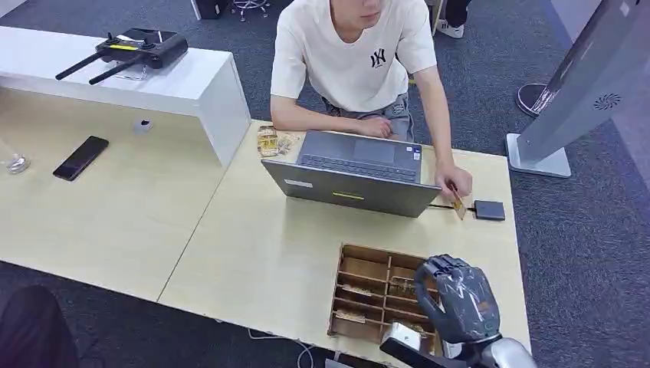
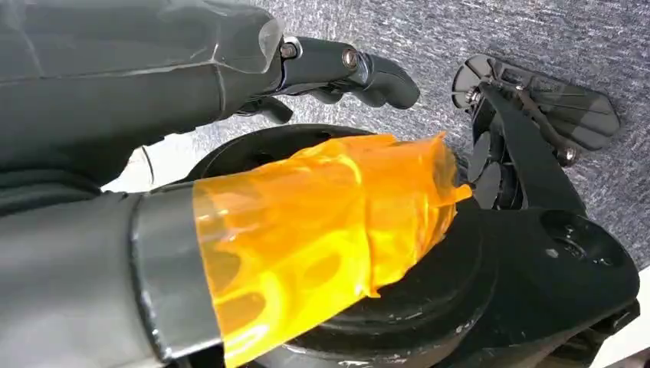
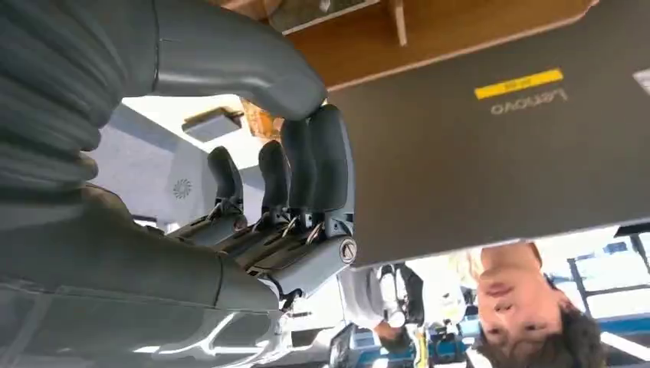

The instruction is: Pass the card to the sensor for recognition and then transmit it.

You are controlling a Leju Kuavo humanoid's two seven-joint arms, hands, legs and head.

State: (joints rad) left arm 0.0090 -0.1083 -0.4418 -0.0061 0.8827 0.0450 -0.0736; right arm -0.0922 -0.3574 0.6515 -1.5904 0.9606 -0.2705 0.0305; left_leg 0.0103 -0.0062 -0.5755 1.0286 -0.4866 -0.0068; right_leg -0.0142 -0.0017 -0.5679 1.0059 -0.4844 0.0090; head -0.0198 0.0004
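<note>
Hovering over the wooden tray (image 1: 368, 264), the right hand (image 1: 457, 299) holds nothing, fingers apart; left hand (image 2: 337, 73) likewise empty.

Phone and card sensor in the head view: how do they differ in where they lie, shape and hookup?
The phone lies on the left desk, far from the person; the sensor lies on the right desk beside the laptop, near the person's hand holding a card. The phone is long and narrow; the sensor is short, nearly square. A cable runs to the sensor; none shows at the phone. Both are dark, flat and untouched.
</note>
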